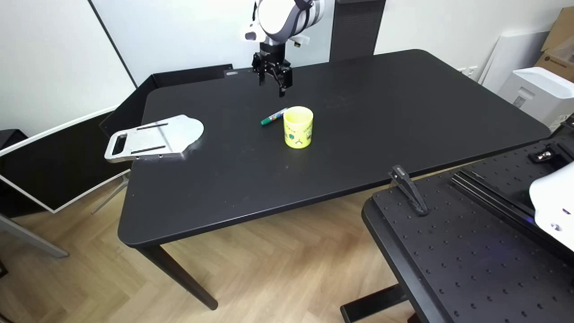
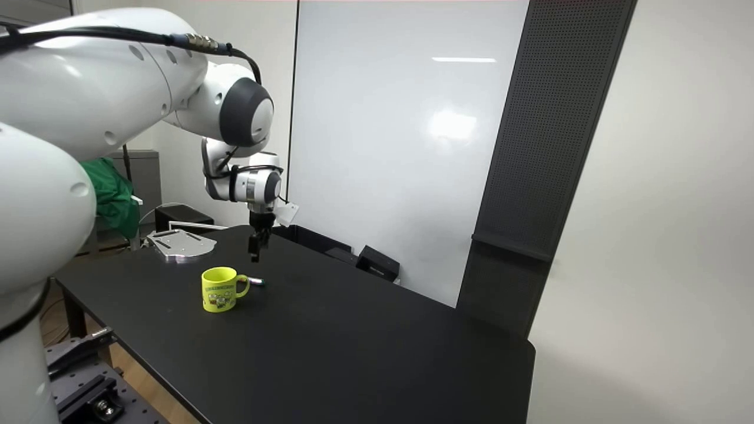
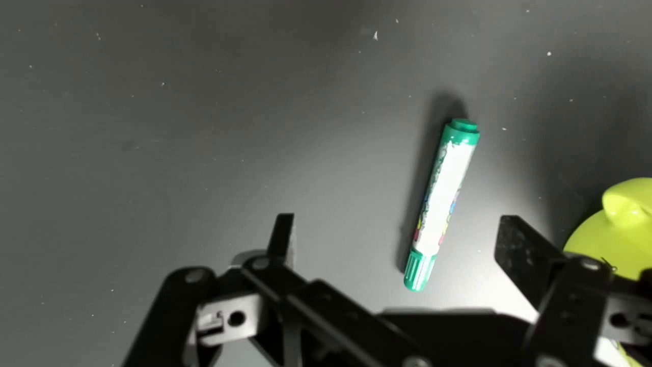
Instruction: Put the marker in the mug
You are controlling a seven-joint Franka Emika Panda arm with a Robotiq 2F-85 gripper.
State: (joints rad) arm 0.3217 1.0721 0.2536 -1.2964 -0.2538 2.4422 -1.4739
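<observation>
The marker (image 1: 272, 117), white with green ends, lies flat on the black table beside the mug in both exterior views (image 2: 256, 281). In the wrist view the marker (image 3: 442, 196) shows whole, its lower end between the two fingers in the picture. The yellow mug (image 1: 298, 130) stands upright on the table; its handle side faces the marker in an exterior view (image 2: 219, 291). Part of the mug (image 3: 603, 242) shows at the right edge of the wrist view. My gripper (image 1: 272, 88) is open and empty above the table; its fingers (image 3: 396, 221) are wide apart and touch nothing.
A flat white-grey metal tray-like plate (image 1: 168, 134) lies at the table's edge and partly overhangs it. The black table (image 1: 367, 103) has its edge next to a perforated robot bench (image 1: 471, 251). A whiteboard wall (image 2: 400, 147) stands behind the table.
</observation>
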